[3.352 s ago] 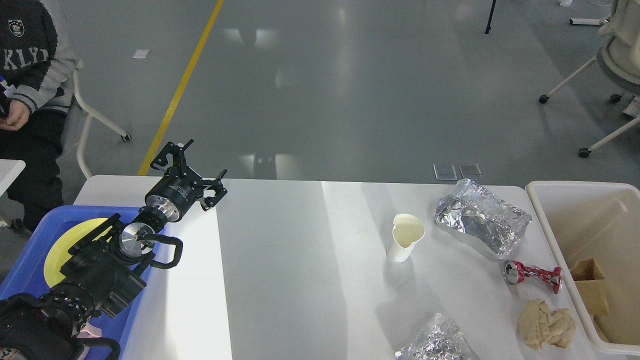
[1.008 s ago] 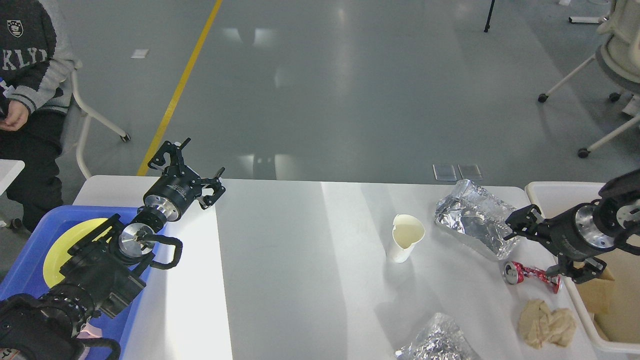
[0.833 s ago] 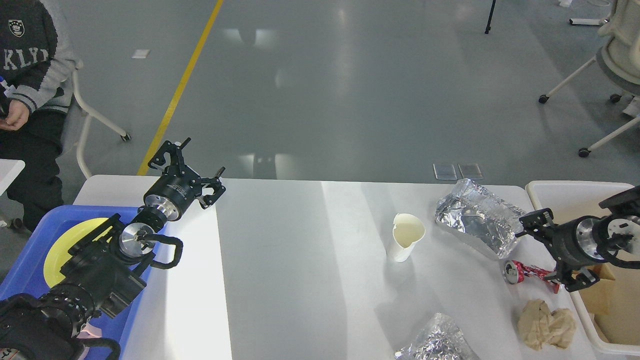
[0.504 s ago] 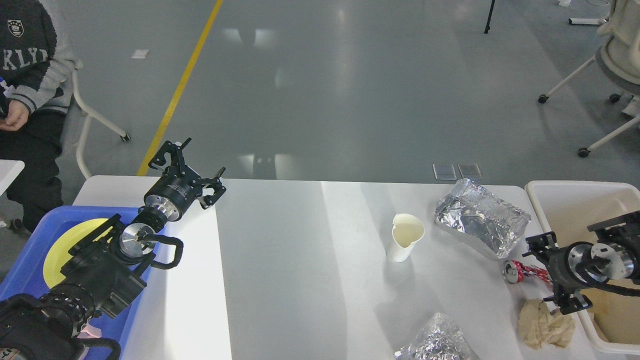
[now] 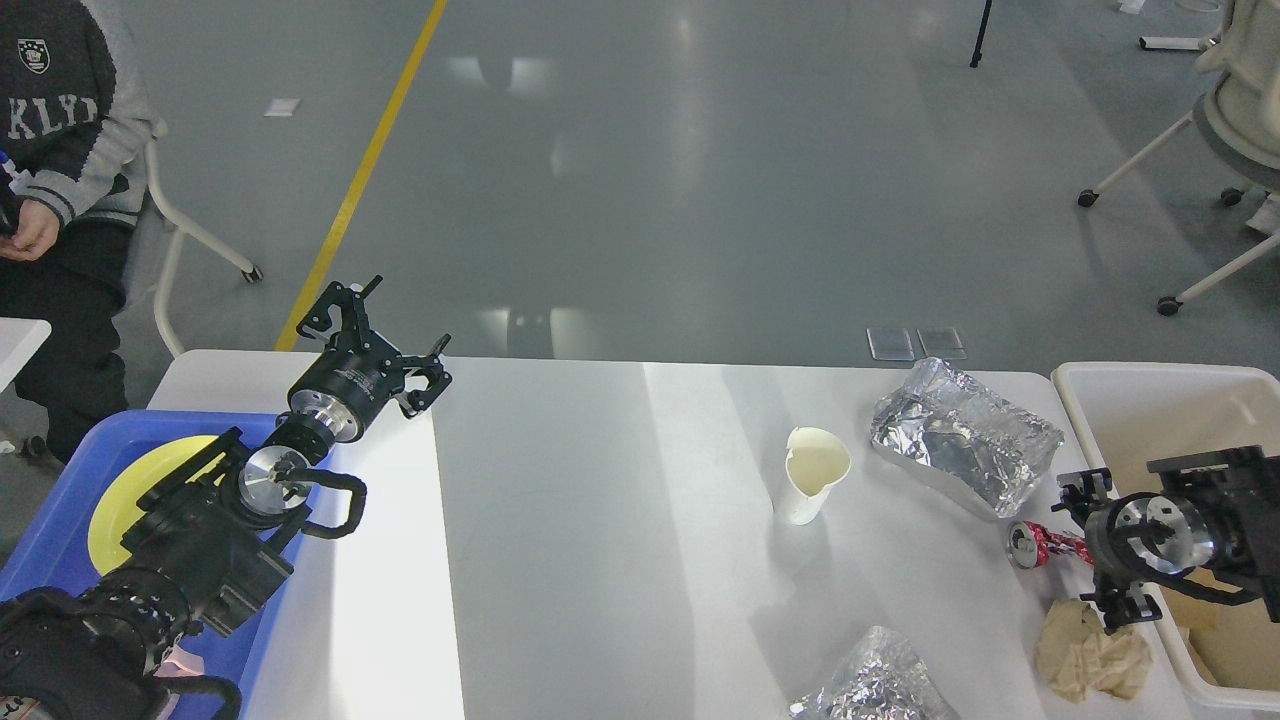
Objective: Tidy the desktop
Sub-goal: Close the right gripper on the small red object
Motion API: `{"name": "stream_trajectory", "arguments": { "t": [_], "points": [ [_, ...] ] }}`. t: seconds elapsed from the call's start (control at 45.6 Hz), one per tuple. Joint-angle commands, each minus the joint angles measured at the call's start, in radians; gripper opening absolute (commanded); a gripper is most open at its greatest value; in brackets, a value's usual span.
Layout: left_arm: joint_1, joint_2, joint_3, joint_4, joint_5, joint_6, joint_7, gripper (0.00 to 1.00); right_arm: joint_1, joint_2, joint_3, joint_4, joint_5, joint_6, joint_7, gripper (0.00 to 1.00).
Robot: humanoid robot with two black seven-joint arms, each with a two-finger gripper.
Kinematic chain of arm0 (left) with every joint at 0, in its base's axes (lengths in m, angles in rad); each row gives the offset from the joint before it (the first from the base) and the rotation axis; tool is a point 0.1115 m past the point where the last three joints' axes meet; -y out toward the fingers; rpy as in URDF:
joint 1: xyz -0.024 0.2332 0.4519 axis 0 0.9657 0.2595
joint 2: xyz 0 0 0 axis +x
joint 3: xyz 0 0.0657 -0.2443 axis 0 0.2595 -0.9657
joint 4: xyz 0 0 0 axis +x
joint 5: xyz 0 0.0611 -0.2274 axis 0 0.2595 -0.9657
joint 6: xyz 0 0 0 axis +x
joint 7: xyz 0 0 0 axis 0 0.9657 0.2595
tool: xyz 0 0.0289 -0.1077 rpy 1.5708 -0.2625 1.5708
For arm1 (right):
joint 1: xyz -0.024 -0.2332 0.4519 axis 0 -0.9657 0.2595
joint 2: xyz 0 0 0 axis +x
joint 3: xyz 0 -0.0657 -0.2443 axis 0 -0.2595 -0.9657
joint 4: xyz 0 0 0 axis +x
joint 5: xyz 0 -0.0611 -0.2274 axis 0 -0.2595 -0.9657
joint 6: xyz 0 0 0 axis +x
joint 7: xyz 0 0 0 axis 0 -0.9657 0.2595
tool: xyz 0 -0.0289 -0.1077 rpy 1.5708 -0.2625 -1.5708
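Observation:
The white desktop (image 5: 600, 560) carries litter on its right side. A crushed red can (image 5: 1040, 544) lies near the right edge. My right gripper (image 5: 1102, 548) is open just right of the can and low over it, one finger above and one below, hiding the can's right end. A dented white paper cup (image 5: 812, 475) stands upright at centre right. Crumpled foil (image 5: 960, 435) lies behind the can, and another foil wad (image 5: 870, 685) sits at the front edge. A brown paper ball (image 5: 1088, 652) rests below my right gripper. My left gripper (image 5: 385, 335) hangs open and empty over the far left corner.
An off-white tub (image 5: 1160, 390) stands at the right edge with a cardboard piece (image 5: 1205, 605) inside. A blue tray (image 5: 50, 545) holding a yellow plate (image 5: 125, 495) sits at the left under my left arm. A seated person (image 5: 50, 150) and wheeled chairs are beyond the table.
My right arm came in from the right over the tub, then swung down and forward to the can's right end. The left arm and the litter have not moved.

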Motion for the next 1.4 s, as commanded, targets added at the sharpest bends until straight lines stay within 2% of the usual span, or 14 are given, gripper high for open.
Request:
{"name": "stream_trajectory", "arguments": {
  "t": [0.0,0.131,0.833,0.854,0.942,1.052,1.38],
  "points": [
    [0.000,0.000,0.000,0.000,0.001,0.000,0.000,0.99,-0.037,0.005,0.056,-0.053,0.002,-0.018,-0.008,0.98],
    [0.000,0.000,0.000,0.000,-0.001,0.000,0.000,0.99,-0.061,0.005,0.134,-0.077,0.002,-0.023,-0.011,0.91],
    [0.000,0.000,0.000,-0.002,-0.001,0.000,0.000,0.99,-0.138,0.042,0.229,-0.152,0.000,-0.111,-0.011,0.50],
    [0.000,0.000,0.000,-0.002,0.001,0.000,0.000,0.99,-0.138,0.042,0.231,-0.151,0.000,-0.111,-0.011,0.47],
    [0.000,0.000,0.000,-0.002,0.001,0.000,0.000,0.99,-0.138,0.044,0.231,-0.148,0.000,-0.107,-0.011,0.23],
    [0.000,0.000,0.000,-0.002,0.001,0.000,0.000,0.99,-0.132,0.045,0.229,-0.137,-0.002,-0.101,-0.011,0.00],
    [0.000,0.000,0.000,-0.002,0.001,0.000,0.000,0.99,-0.118,0.039,0.229,-0.134,-0.023,-0.107,-0.010,0.00]
  ]
}}
